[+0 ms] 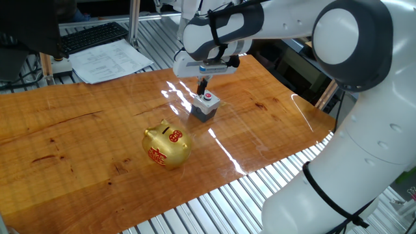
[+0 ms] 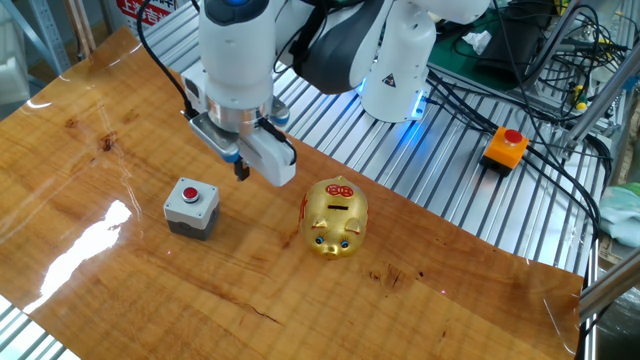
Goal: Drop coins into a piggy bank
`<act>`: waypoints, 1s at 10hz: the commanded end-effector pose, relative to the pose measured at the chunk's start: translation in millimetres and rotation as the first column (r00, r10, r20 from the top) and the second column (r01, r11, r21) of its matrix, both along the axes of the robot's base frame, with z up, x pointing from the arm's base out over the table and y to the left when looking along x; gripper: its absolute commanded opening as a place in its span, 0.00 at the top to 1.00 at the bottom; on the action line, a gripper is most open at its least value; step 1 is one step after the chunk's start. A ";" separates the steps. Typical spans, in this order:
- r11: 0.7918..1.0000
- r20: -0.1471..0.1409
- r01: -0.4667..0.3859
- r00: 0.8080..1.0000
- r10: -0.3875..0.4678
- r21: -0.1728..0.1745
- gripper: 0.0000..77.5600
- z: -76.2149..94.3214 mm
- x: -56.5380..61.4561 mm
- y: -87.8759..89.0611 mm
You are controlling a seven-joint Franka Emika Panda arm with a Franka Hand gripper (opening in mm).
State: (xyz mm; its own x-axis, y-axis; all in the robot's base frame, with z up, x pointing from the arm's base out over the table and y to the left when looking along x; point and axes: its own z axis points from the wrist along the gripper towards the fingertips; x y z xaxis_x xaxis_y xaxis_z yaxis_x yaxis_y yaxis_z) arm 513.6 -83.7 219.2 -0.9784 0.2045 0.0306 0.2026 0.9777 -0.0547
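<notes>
The gold piggy bank (image 1: 167, 144) stands upright on the wooden table; it also shows in the other fixed view (image 2: 336, 216) with the red-marked slot on top. My gripper (image 1: 202, 86) hangs above the table, just behind and above a grey square block with a red button (image 1: 205, 104). In the other fixed view the gripper (image 2: 241, 172) is up and to the right of the block (image 2: 192, 205) and left of the pig. Its dark fingers are pressed together. No coin shows between them or anywhere on the table.
A keyboard (image 1: 91, 37) and papers (image 1: 110, 62) lie beyond the table's far edge. An orange box with a red button (image 2: 505, 146) and cables sit on the metal slats (image 2: 440, 170) behind the table. The arm's base (image 2: 395, 60) stands there too.
</notes>
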 end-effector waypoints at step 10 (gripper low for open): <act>0.977 -0.017 0.211 0.977 -0.211 0.008 0.99 8.5 -51.5 68.4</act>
